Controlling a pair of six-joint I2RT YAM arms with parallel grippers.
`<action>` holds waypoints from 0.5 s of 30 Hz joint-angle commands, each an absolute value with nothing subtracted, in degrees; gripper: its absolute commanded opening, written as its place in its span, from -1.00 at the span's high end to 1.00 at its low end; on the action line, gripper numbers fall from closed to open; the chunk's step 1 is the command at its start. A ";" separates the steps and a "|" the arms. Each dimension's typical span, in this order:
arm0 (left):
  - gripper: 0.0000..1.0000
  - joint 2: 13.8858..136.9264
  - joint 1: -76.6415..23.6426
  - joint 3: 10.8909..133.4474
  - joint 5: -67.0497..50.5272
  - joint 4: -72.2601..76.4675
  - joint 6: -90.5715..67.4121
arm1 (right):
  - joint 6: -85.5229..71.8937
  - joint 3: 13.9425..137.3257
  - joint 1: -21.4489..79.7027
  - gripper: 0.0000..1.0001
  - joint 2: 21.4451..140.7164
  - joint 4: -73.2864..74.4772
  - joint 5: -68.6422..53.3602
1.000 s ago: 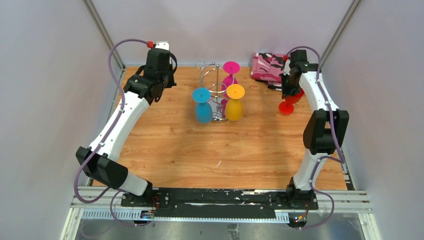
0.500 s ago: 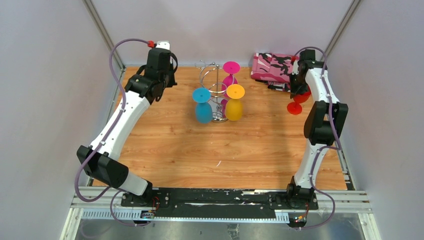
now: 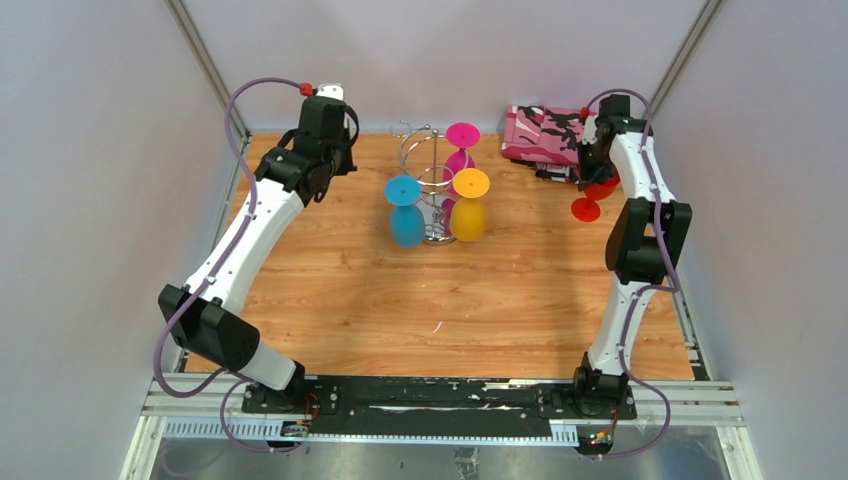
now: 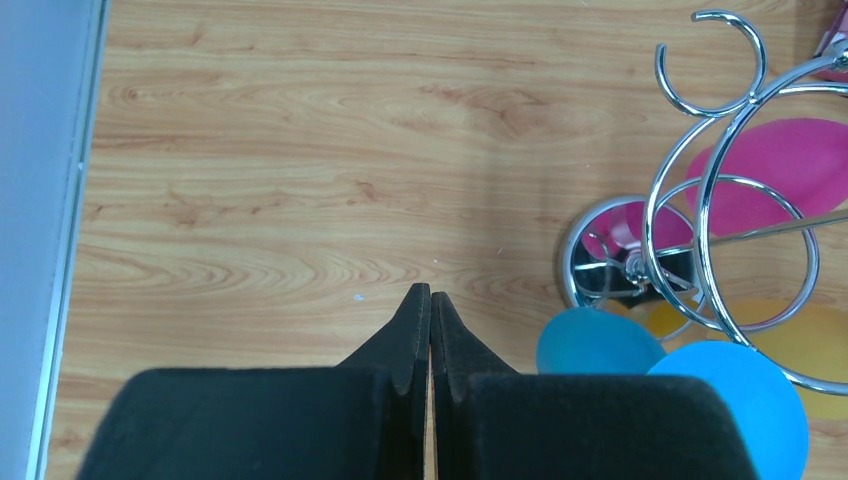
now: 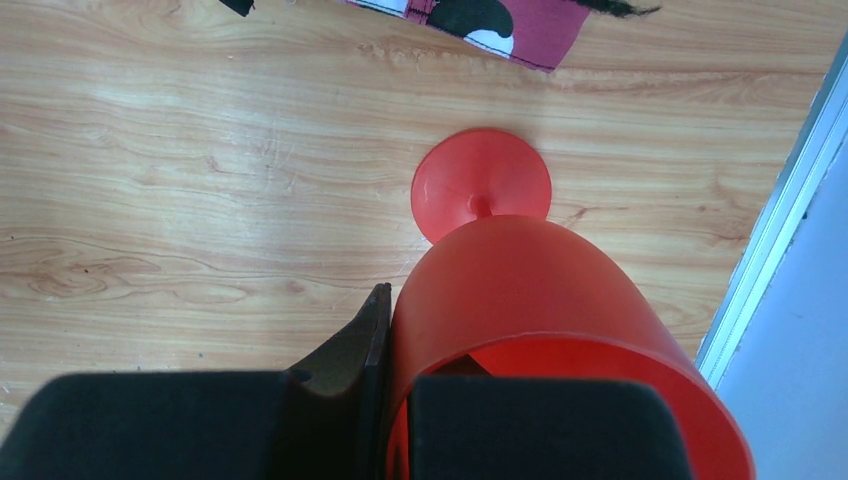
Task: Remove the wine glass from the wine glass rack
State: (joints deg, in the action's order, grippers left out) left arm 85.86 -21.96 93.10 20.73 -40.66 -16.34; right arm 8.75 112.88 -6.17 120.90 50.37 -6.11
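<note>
Gripping the red wine glass (image 5: 540, 290) by the wall of its bowl, the right gripper (image 5: 400, 340) holds it at the far right of the table (image 3: 400, 300), well apart from the wine glass rack (image 3: 428, 175). One finger presses the outside of the bowl and the other appears to sit inside the rim. The glass leans, its round foot pointing down toward the wood just beside a patterned pink cloth (image 5: 480, 15). Whether the foot touches the surface cannot be told.

3 other glasses hang upside down on the chrome rack: a blue glass (image 3: 406, 215), a yellow glass (image 3: 468, 210) and a magenta glass (image 3: 461, 150). The left gripper (image 4: 430, 310) hovers on the rack's left side, its fingers pressed together around nothing.

By the look of it, the removal itself is done and the setting-down step is in hand. The next move likely calls for bringing the glass upright, settling its foot flat on bare wood clear of the cloth and the table's right edge, then letting go.
</note>
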 commanded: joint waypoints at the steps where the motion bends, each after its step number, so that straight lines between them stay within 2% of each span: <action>1: 1.00 86.81 -22.24 93.89 20.21 -39.64 -16.87 | 9.67 115.21 -7.11 1.00 123.54 51.90 -7.08; 4: 1.00 86.83 -22.24 93.70 20.55 -39.69 -16.87 | 9.22 115.75 -7.12 1.00 124.10 52.37 -7.12; 6: 1.00 86.85 -22.24 93.69 20.65 -39.68 -16.81 | 8.78 115.60 -7.11 0.91 123.83 52.39 -7.01; 15: 1.00 86.99 -22.24 93.61 20.65 -39.75 -16.69 | 8.00 115.26 -7.12 0.16 120.88 53.00 -6.05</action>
State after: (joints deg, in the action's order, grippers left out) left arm 86.52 -21.96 93.10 20.58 -40.62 -16.51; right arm 8.36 114.89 -6.17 122.02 50.70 -6.44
